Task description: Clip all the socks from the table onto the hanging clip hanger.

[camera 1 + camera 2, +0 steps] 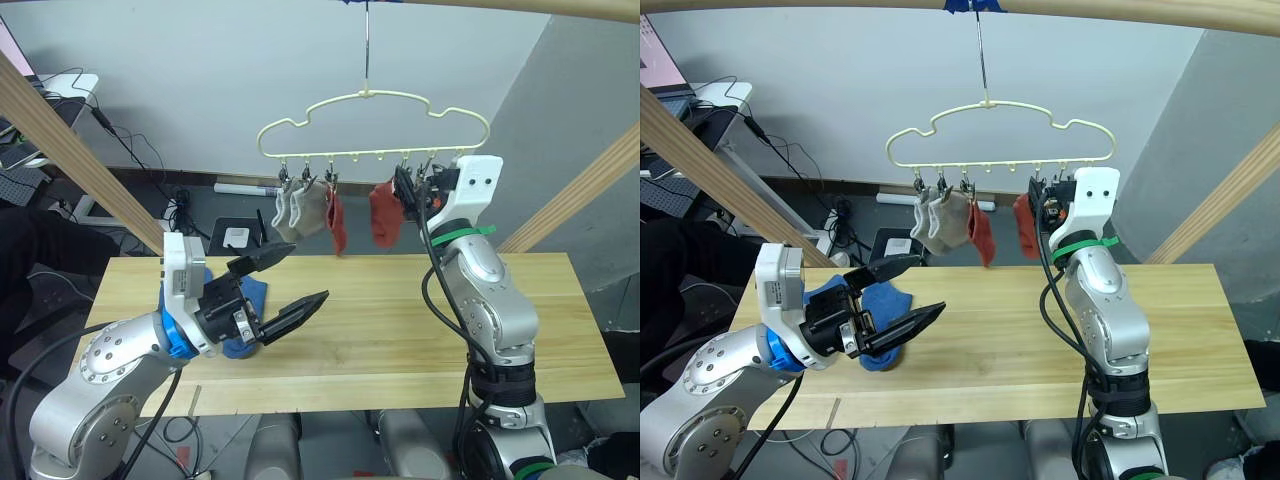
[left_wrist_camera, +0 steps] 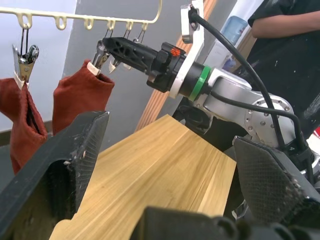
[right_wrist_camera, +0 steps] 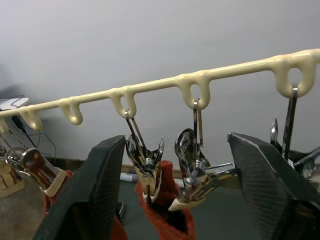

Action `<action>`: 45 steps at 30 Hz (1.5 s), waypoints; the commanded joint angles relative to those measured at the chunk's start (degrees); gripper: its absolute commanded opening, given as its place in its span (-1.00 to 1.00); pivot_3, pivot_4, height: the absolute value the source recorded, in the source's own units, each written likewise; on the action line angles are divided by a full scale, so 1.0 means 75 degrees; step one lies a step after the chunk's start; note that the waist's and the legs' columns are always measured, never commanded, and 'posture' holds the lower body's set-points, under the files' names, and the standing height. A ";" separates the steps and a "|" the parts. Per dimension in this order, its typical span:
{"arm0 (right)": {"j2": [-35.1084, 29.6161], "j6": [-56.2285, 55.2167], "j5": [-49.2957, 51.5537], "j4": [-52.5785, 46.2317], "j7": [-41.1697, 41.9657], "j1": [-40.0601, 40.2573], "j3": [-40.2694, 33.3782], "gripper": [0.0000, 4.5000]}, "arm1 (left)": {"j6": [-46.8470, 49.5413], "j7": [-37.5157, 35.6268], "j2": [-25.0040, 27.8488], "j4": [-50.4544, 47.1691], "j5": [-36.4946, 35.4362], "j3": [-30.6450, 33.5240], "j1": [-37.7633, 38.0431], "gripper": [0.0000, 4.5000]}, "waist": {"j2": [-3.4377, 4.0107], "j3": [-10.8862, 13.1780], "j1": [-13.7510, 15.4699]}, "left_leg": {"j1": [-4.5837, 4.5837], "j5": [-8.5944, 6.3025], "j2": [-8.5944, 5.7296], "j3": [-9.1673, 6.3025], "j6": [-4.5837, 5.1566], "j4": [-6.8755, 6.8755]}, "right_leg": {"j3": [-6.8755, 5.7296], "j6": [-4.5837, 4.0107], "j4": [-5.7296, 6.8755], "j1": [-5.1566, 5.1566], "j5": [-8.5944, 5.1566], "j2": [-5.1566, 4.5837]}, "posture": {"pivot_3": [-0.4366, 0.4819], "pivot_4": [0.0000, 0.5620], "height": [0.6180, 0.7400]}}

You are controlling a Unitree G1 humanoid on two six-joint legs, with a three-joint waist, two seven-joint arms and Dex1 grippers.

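Note:
The pale yellow clip hanger [image 1: 370, 112] hangs above the table's [image 1: 400, 320] far edge. Two grey socks [image 1: 300, 208] and two rust red socks [image 1: 336, 222] [image 1: 384, 215] hang from its clips. Blue socks [image 1: 252, 296] lie on the table's left part, right under my left gripper [image 1: 307, 272], which hovers open with nothing in it. My right gripper [image 1: 408, 188] is raised to the hanger's lower bar, open. In the right wrist view its fingers [image 3: 95, 190] stand either side of two silver clips [image 3: 146, 160], one of which grips a red sock [image 3: 167, 220].
Slanted wooden beams [image 1: 70, 145] [image 1: 590, 190] flank the table, and a top beam with blue tape [image 1: 975, 5] carries the hanger's hook. A person in dark clothes [image 2: 285, 22] stands near the table. Cables and equipment [image 1: 190, 210] lie on the floor behind.

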 commanded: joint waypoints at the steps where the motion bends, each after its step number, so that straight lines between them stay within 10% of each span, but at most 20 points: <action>1: -0.0173 0.0126 0.0109 -0.0709 0.0197 0.0190 -0.0024 0.48 | -0.0155 -0.0053 0.0069 -0.0155 -0.0012 -0.0038 0.0066 1.00 | 0.0001 0.0001 0.0001 | 0.0000 0.0000 0.0000 0.0000 0.0000 0.0000 | -0.0001 0.0000 0.0000 0.0000 0.0000 0.0000 | -0.17 0.09 1.00; 18: -0.0213 0.0452 -0.0288 -0.1008 -0.0229 0.0731 -0.0064 0.48 | -0.0194 -0.0047 0.0090 -0.0103 0.0022 -0.0193 -0.0036 1.00 | 0.0005 0.0004 -0.0004 | 0.0000 0.0000 0.0000 0.0007 -0.0001 -0.0001 | 0.0007 -0.0029 -0.0001 -0.0004 -0.0017 0.0000 | -0.19 0.08 1.00; 22: -0.0100 0.0458 -0.0310 -0.0965 -0.0177 0.0648 0.0017 -0.05 | -0.0206 -0.0049 0.0098 -0.0110 0.0040 -0.0189 -0.0027 1.00 | 0.0005 0.0004 -0.0003 | -0.0001 -0.0001 0.0000 0.0006 -0.0001 -0.0005 | 0.0004 -0.0005 -0.0003 -0.0006 -0.0004 0.0000 | -0.18 0.07 1.00; 45: 0.0090 0.0387 -0.0562 -0.0567 -0.0310 0.0220 0.0075 -0.05 | -0.0222 0.0065 0.0067 -0.0166 0.0094 -0.0294 -0.0005 1.00 | 0.0005 0.0004 -0.0001 | -0.0002 -0.0001 0.0000 0.0005 -0.0001 -0.0002 | 0.0003 -0.0004 -0.0001 -0.0007 -0.0003 0.0000 | -0.16 0.06 1.00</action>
